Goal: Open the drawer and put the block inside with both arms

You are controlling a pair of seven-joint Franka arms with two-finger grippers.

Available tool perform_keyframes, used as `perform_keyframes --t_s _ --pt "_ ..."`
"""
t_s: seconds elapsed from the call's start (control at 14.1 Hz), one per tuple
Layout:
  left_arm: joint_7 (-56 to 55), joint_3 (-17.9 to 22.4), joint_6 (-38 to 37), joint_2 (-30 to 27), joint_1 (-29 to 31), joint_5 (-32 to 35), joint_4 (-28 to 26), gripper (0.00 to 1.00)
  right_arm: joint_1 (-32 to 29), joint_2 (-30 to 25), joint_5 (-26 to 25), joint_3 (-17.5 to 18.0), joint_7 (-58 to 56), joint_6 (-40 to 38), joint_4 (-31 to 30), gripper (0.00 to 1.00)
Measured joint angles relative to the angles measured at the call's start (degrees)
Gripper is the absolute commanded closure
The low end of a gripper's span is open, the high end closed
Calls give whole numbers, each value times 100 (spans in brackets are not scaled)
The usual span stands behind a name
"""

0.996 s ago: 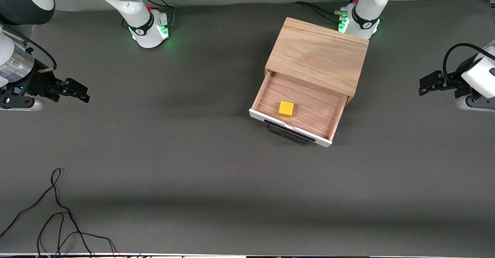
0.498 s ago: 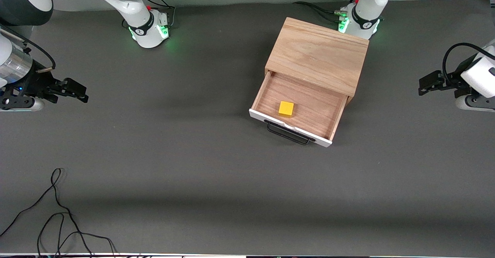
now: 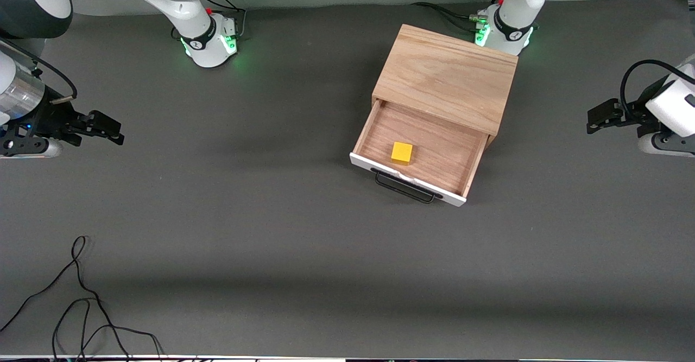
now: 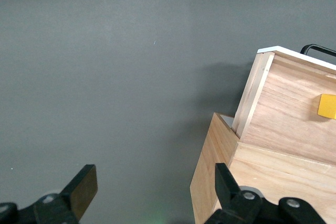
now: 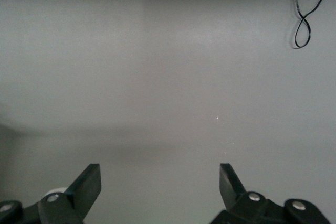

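Before you lies a dark grey table (image 3: 271, 215), matte and evenly lit, with a pale wall strip along the edge where the two green-lit arm bases stand. A loose black cable (image 3: 81, 297) curls at the table's edge nearest the front camera, toward the right arm's end.

Against the frame a second ago, little differs: the right tool (image 3: 106, 127) has drawn slightly toward its own end of the table, the left tool (image 3: 600, 119) has barely shifted, and the drawer and block have not moved.

The oak box (image 3: 446, 77) sits just in front of the left arm's base, turned slightly askew to the table's edges. Its drawer (image 3: 429, 145) stands pulled out toward the front camera, white front panel and black wire handle (image 3: 404, 186) leading; the handle's long axis runs across the drawer's front (slanting a little, as the box does). The yellow block (image 3: 402, 152) rests flat on the drawer floor, close to the white panel.

Both tools hang over bare table, well apart from the box, one at each end. In the wrist views each shows its fingers spread wide, holding nothing: left tool (image 4: 152, 190), right tool (image 5: 157, 187).
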Motion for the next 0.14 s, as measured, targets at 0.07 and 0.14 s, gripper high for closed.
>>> perform_keyframes --t_s 0.07,0.14 --pt "0 0 0 0 0 0 0 0 62 12 0 -54 -3 0 13 0" --pt "0 0 0 0 0 0 0 0 131 28 0 -112 -3 -1 33 0"
